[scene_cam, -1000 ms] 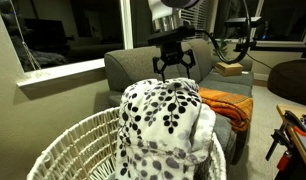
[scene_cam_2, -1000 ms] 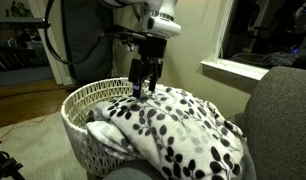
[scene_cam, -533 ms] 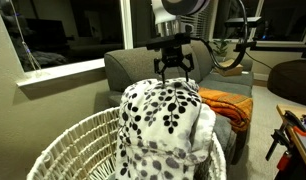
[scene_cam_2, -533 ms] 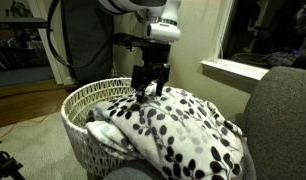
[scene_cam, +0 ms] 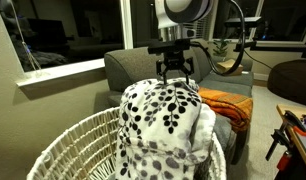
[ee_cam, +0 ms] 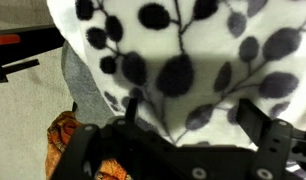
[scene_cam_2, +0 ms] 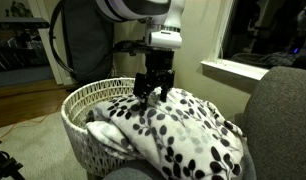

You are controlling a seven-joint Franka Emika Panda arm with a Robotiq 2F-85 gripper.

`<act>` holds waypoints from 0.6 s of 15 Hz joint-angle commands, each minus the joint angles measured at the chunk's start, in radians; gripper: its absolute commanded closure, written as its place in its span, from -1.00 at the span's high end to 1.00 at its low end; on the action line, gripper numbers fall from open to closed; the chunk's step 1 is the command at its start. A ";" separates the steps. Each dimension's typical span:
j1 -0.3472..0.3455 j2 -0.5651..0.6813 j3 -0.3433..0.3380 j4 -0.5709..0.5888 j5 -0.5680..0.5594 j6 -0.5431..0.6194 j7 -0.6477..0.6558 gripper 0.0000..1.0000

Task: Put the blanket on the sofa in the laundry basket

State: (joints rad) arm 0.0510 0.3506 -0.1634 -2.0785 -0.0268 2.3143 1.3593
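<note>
The white blanket with black leaf spots (scene_cam: 168, 115) lies heaped over the grey sofa's arm (scene_cam: 128, 65) and hangs down into the white woven laundry basket (scene_cam: 73, 145). Both exterior views show this; in an exterior view the blanket (scene_cam_2: 183, 135) spills into the basket (scene_cam_2: 85, 100) beside the sofa (scene_cam_2: 283, 110). My gripper (scene_cam: 175, 72) points straight down at the top of the heap (scene_cam_2: 151, 96), open. In the wrist view the blanket (ee_cam: 183, 55) fills the space between the spread fingers (ee_cam: 255, 118); my gripper (ee_cam: 188, 112) holds nothing.
An orange knitted throw (scene_cam: 228, 105) lies on the sofa seat behind the blanket and shows in the wrist view (ee_cam: 73, 140). A window sill (scene_cam: 63, 72) and wall stand beside the basket. A dark round seat (scene_cam: 291, 75) is at the back.
My gripper has shifted a little along the blanket heap, away from the basket's side, and sunk slightly closer to the fabric. Its jaws stay open. The blanket has not moved.
</note>
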 commanded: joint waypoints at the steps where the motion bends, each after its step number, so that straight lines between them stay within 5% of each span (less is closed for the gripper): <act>1: -0.011 -0.014 0.003 -0.038 0.006 0.036 0.028 1.00; 7: -0.011 -0.008 0.006 -0.048 0.009 0.029 0.024 1.00; 8: -0.011 -0.007 0.006 -0.049 0.009 0.029 0.023 0.88; 9: -0.011 -0.007 0.006 -0.050 0.009 0.028 0.023 0.48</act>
State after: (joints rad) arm 0.0487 0.3540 -0.1636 -2.0973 -0.0267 2.3153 1.3606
